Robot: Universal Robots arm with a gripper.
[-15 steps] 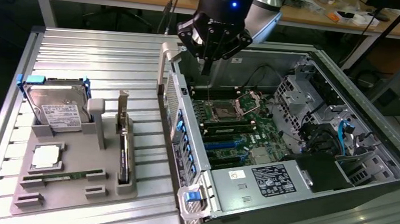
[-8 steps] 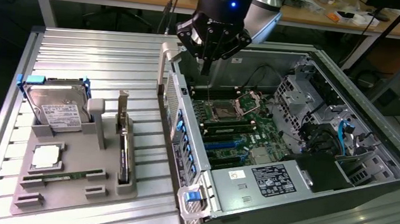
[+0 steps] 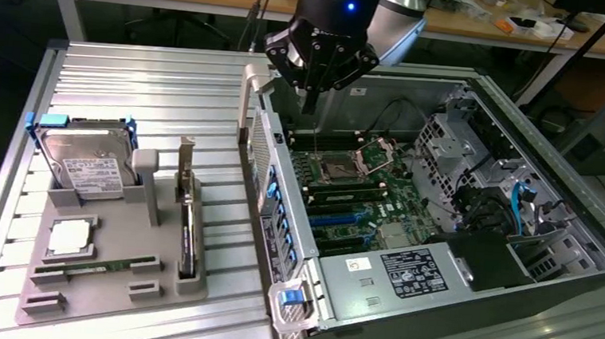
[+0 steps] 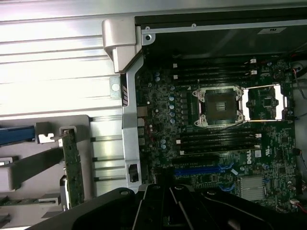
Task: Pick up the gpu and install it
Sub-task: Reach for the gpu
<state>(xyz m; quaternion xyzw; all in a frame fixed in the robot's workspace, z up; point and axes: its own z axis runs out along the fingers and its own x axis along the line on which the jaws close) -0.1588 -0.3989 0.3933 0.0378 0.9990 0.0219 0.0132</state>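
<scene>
The gpu [image 3: 185, 209] is a thin card standing on edge in a slot of the grey holder [image 3: 124, 289], at the exterior view's left of the open computer case [image 3: 569, 244]. In the wrist view the gpu [image 4: 73, 165] shows as a narrow board beside the case wall. My gripper [image 3: 310, 98] hangs over the far end of the case, above the motherboard [image 3: 360, 193], well away from the gpu. Its fingers are shut together, with nothing between them. The wrist view has the blue expansion slot [image 4: 201, 170] just beyond the fingertips.
The grey holder also carries a hard drive [image 3: 85, 158], a processor chip [image 3: 68, 237] and a green memory stick [image 3: 93, 268]. The case's metal wall [image 3: 264, 175] rises between holder and motherboard. An open processor socket [image 4: 218, 106] lies mid-board. Cables and drive bays crowd the case's right side.
</scene>
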